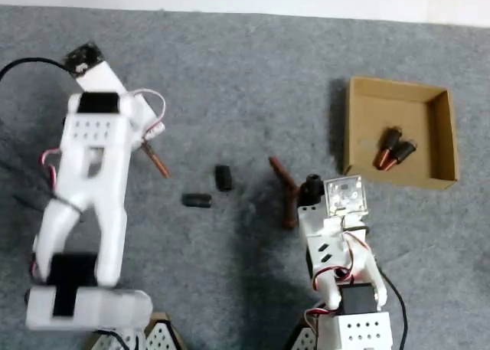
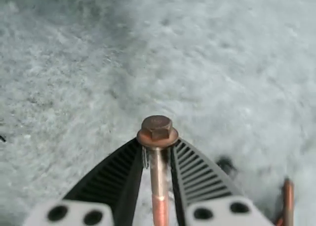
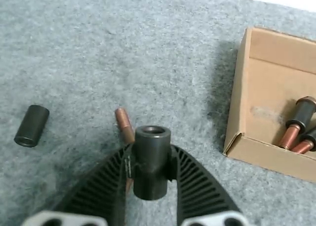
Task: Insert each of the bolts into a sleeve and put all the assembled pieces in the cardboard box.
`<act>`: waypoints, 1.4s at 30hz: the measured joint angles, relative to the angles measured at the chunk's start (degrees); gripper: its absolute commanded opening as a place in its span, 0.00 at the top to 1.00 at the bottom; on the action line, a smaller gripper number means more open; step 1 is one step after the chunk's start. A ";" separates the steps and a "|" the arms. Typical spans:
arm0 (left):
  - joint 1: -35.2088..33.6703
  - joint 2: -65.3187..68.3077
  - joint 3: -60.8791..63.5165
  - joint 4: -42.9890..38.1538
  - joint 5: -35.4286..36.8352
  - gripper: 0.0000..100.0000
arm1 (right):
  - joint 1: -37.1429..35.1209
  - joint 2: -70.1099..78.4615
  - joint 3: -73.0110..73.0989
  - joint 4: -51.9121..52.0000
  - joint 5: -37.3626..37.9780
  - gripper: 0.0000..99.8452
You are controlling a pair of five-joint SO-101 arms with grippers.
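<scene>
Left end effector (image 2: 158, 148) is clamped on a bolt (image 2: 157, 131). The hex head sticks out past the fingertips, and the shank runs back between the jaws and is cut off at the frame edge. In the high view this bolt pokes out from under the left arm toward 5 o'clock, and the arm's white body hides most of the grasp.

Also in the left wrist view, a copper rod (image 2: 288, 196) is cut off at the picture's edge, so I can't tell what it is. A dark blob (image 2: 225, 162) near it is too blurred to name.

Right end effector (image 3: 150, 156) is clamped on a sleeve (image 3: 150, 142), which is upright with the bore open toward the camera. Its lower end is tucked between the jaws.

A loose bolt (image 3: 124, 124) lies on the grey table (image 1: 253, 82) just behind the held sleeve, partly hidden by a finger. In the high view it reads as a bent brown shape, and I can't tell whether that is one bolt or two.

Two loose sleeves (image 1: 223, 177) lie on their sides between the arms, at about 9 o'clock from the right end effector. They are close together but not touching.

The cardboard box (image 1: 358, 120) is at 2 o'clock from the right end effector. Two assembled pieces (image 1: 389, 143) lie side by side inside it, near its 6 o'clock wall. In the right wrist view they are partly cut off at the edge.
</scene>
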State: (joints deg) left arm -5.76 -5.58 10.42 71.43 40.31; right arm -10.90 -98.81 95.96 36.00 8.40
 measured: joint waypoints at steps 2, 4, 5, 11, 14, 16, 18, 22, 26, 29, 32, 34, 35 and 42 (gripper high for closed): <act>2.02 -5.98 4.75 -1.67 -2.02 1.00 | -0.35 0.00 0.00 0.00 0.00 1.00; 4.57 -12.22 11.16 -5.80 -3.69 1.00 | -2.20 0.00 0.00 0.00 0.35 1.00; 5.71 -15.38 14.77 -8.44 -4.40 1.00 | -3.16 0.00 0.00 0.00 1.23 1.00; 12.57 -38.95 40.53 -28.92 -5.80 1.00 | -5.98 0.00 0.00 0.00 7.03 1.00; 16.18 -51.08 53.10 -37.89 -5.80 1.00 | -6.59 0.00 0.00 0.00 7.30 1.00; 18.46 -58.64 59.78 -42.29 -5.80 1.00 | -8.00 0.00 0.00 0.00 7.30 1.00; 19.69 -65.14 64.88 -46.07 -5.71 1.00 | -9.93 0.00 0.00 0.00 7.30 1.00; 19.78 -76.04 72.35 -50.20 -5.80 1.00 | -11.60 0.00 0.00 0.35 7.30 1.00; 20.48 -83.08 77.27 -50.90 -5.80 1.00 | -12.22 -0.18 0.00 1.58 7.47 1.00; 20.31 -86.95 79.47 -50.90 -5.80 1.00 | -12.40 -0.18 0.00 1.58 7.47 1.00; 20.40 -90.64 80.97 -51.08 -5.80 1.00 | -14.07 -0.18 0.00 1.58 7.47 1.00; 20.84 -93.19 82.46 -51.08 -5.80 1.00 | -14.95 -0.18 0.00 1.58 7.47 1.00; 20.84 -94.42 83.43 -51.08 -5.80 1.00 | -15.21 -0.18 0.00 1.58 7.47 1.00; 20.84 -98.02 85.36 -51.08 -5.80 1.00 | -18.64 -5.19 0.00 2.55 8.09 1.00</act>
State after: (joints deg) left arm 15.08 -103.60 95.78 20.35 34.51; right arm -29.54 -104.00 95.96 38.55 16.48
